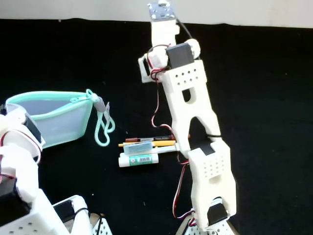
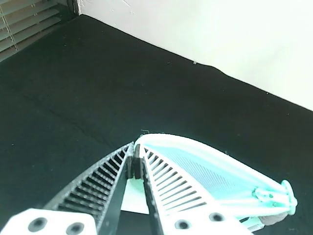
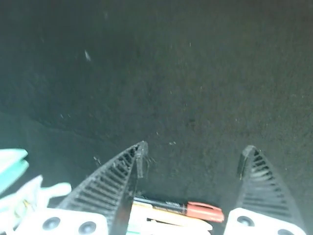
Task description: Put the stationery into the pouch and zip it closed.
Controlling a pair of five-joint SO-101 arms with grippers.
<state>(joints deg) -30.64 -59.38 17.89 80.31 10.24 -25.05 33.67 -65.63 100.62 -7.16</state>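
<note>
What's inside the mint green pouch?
Through the open top of the mint green fabric pouch just pale lining is visible. Its bottom is hidden by the front wall. The pens and white glue stick lie outside on the black table.

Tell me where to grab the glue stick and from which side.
Take the glue stick at mid-barrel, coming down from above with the open right gripper, fingers across its width. It lies flat at the pile's near edge in the high view, its near side free; the pens lie close along its far side, so that finger probably must wedge between.
</note>
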